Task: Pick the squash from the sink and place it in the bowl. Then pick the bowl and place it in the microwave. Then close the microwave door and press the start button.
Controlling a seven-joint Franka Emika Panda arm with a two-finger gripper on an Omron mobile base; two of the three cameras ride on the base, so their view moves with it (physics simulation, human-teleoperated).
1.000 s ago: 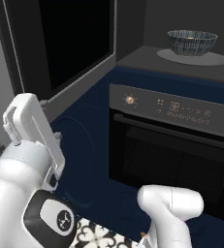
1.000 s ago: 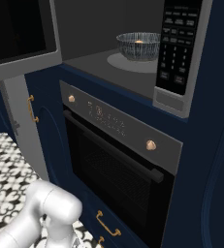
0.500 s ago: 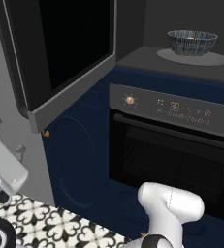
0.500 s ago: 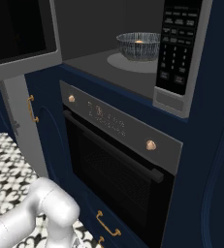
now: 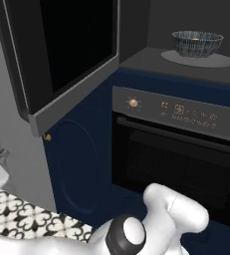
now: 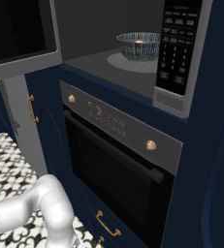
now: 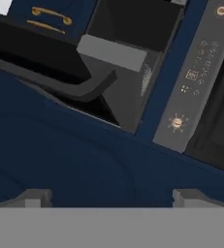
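The bowl (image 5: 197,44), dark striped outside, stands on the pale turntable inside the microwave (image 5: 186,62). In the right base view a small tan-orange bit, the squash (image 6: 139,41), shows inside the bowl (image 6: 138,46). The microwave door (image 5: 76,45) hangs open to the left, a black glass panel with a grey border (image 6: 21,65). My gripper (image 7: 112,198) is open and holds nothing. It is low, facing the dark blue cabinet front to the left of the oven. The sink is out of view.
A black oven (image 5: 181,159) with a brass knob (image 5: 133,102) and bar handle sits under the microwave. The microwave keypad (image 6: 179,43) is on the right of the cavity. My white arm (image 5: 171,214) crosses the bottom of both base views over patterned floor tiles (image 6: 7,164).
The hand swung down and to the left, away from the open microwave door, and dropped out of the left base view's middle. The bowl and the door have not moved.
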